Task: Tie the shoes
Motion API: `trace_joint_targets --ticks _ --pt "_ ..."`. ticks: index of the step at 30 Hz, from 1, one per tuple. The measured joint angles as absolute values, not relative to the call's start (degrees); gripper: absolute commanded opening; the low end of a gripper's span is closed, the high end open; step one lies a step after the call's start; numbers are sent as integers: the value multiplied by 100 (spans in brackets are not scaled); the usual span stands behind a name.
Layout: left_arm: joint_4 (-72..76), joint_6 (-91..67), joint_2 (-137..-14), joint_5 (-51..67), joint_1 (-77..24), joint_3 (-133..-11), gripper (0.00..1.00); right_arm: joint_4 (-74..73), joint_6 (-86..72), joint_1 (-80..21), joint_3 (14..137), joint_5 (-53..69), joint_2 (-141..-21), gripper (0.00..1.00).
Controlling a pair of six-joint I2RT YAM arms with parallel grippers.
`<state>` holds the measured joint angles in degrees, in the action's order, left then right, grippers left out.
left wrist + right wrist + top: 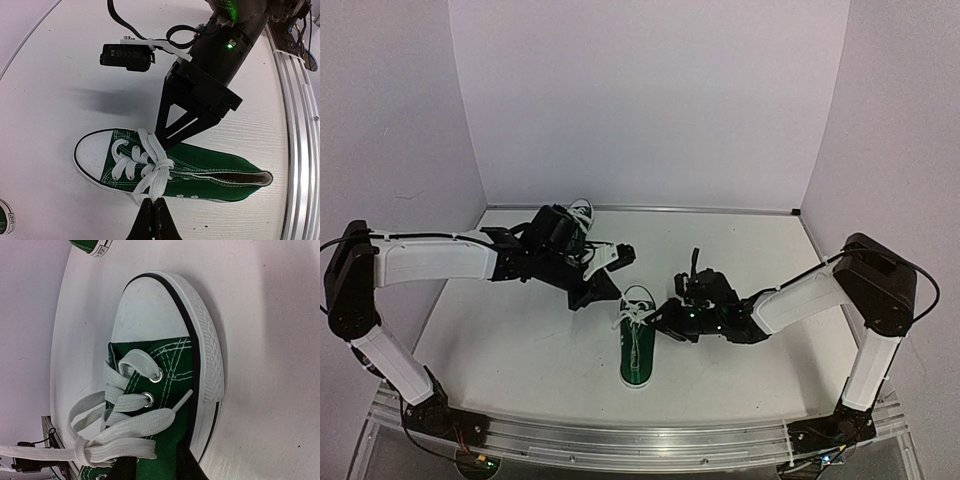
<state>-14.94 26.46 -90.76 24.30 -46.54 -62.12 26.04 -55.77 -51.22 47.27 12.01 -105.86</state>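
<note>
Now I'm pinching the lace (pixel 158 179).
My left gripper (pixel 154 206) is clamping it beside the shoe (pixel 210 175); my right gripper (pixel 155 467), half-open, is straddling the shoe, grip unclear.

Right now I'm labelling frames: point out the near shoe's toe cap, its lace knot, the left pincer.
toe cap (pixel 95 152), left wrist view, white rubber front.
lace knot (pixel 160 167), left wrist view, crossing's centre.
left pincer (pixel 153 201), left wrist view, between closed fingertips.
</note>
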Motion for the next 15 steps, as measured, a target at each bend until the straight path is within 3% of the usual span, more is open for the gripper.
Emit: trace_joint_targets --ticks 5,15 --pt "-1435 2646 -8951 2427 -4654 -6208 0 2609 -5577 -5133 4727 1203 -10586 17" --pt "-1392 2648 -8788 2433 -4654 -6060 0 2607 -5577 -5148 4788 1203 -10610 21"
